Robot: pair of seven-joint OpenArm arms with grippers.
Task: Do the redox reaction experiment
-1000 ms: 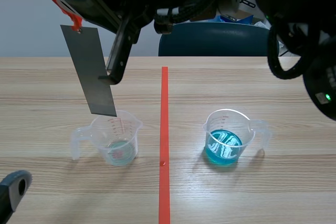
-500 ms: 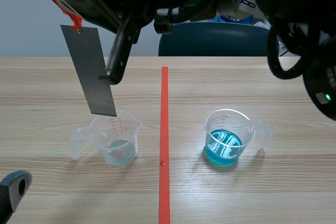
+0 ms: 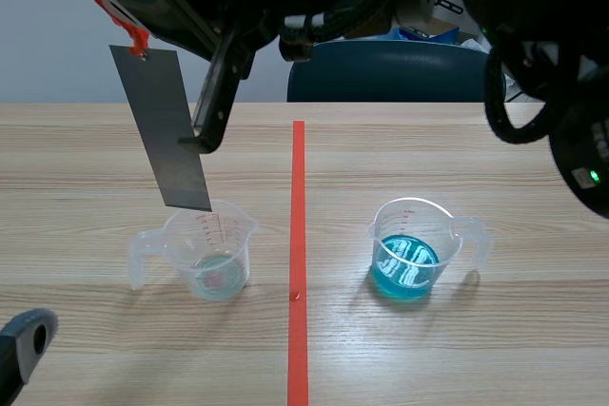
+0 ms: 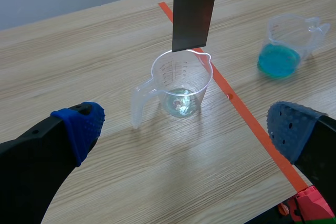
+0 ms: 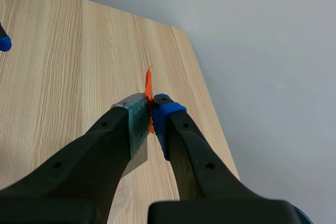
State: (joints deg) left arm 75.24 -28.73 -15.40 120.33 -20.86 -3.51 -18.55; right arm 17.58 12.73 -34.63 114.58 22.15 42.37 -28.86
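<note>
- Over the last second nothing had visibly changed: the metal strip (image 3: 162,130) hung in the same place and at the same tilt, and both cups stood where they were.
- This probably meant a pause before the dipping step. The strip was in position but not yet in any liquid.
- The right gripper (image 5: 150,111) reached across from its side to above the left half of the table (image 3: 476,349). Its fingers were almost fully closed and held the metal strip by the orange tag (image 5: 149,90) at its top end, with only the thin tag between the pads.
- The strip hung down from this grip, a little tilted, with its lower edge just over the rim of the clear cup (image 3: 211,249). From the left wrist view the edge seemed to be above the rim and well clear of the little pale liquid at the bottom.
- The cup with blue liquid (image 3: 411,249) stood on the other side of the red tape line (image 3: 298,187), well apart from the strip.
- The left gripper (image 4: 186,124) was wide open and held nothing. It was low over the near edge of the table, pointing toward the clear cup without touching it.
</note>
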